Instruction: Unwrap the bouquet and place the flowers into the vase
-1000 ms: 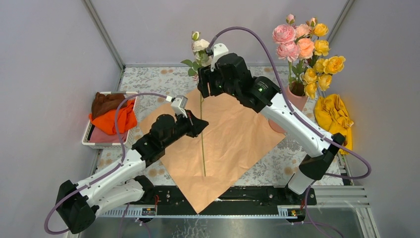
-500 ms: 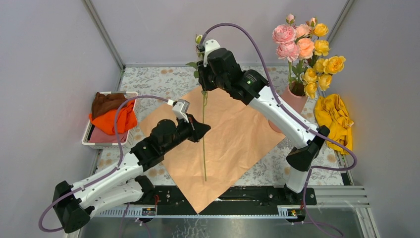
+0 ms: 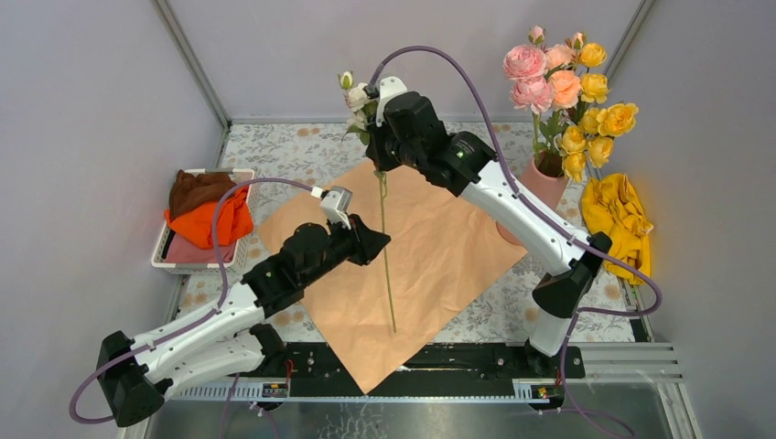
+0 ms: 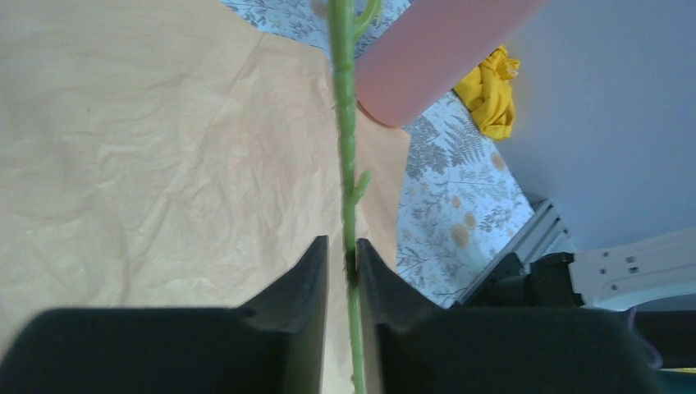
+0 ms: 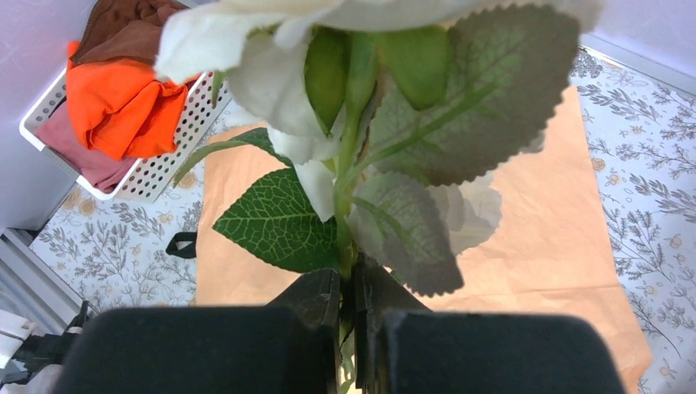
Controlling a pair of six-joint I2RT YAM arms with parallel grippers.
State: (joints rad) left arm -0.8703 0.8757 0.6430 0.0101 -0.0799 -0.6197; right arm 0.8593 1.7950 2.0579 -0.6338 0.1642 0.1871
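Grey walls enclose a floral-print table. Peach wrapping paper lies flat on it, with the pink vase of flowers back right. The right gripper, open a second ago, now clamps the white rose beneath its bloom. The left gripper has its jaws slightly parted around the now-tilted stem.

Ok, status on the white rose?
Right gripper: jaws shut on white rose stem, high up. Left gripper: jaws loose around lower stem. Vase mouth crowded with blooms.
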